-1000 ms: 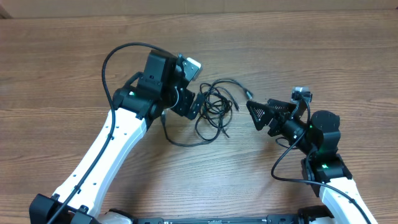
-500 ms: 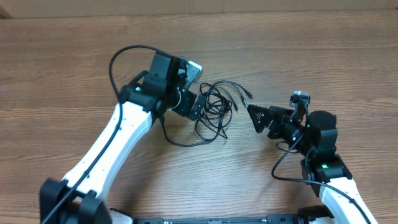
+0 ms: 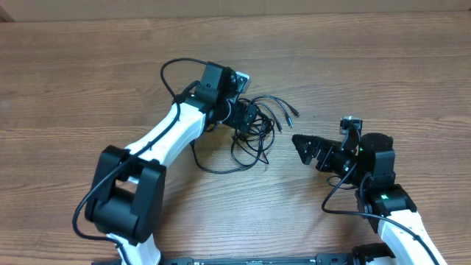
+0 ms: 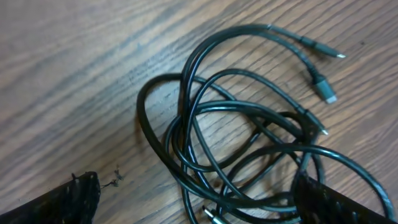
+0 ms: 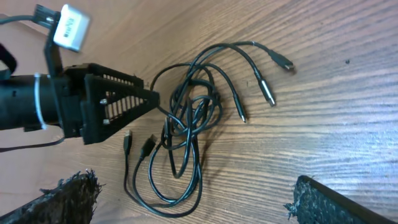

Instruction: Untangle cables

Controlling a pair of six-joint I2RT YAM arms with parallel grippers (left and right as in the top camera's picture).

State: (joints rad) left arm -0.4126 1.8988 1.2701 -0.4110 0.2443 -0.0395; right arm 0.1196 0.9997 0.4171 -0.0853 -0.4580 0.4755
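The cables [image 3: 254, 136] lie as one tangled bunch of thin black cords on the wooden table, with plug ends [image 3: 291, 110] pointing right. My left gripper [image 3: 249, 118] is open right over the bunch's left side. In the left wrist view [image 4: 199, 193] its two fingers stand on either side of several loops [image 4: 236, 143], and the right finger is above some strands. My right gripper [image 3: 300, 143] is open and empty, a short way to the right of the bunch. The right wrist view shows the bunch [image 5: 186, 130], five plug ends [image 5: 267, 93] and the left gripper's finger [image 5: 121, 102] at the tangle.
The wooden table [image 3: 383, 66] stretches round the bunch on all sides. A thicker black arm cable [image 3: 176, 66] arcs above the left wrist. A long loop of cord [image 3: 213, 168] trails toward the front.
My left gripper has moved right, from beside the bunch to over its left side. My right gripper has drawn back slightly toward the front. The bunch has hardly shifted.
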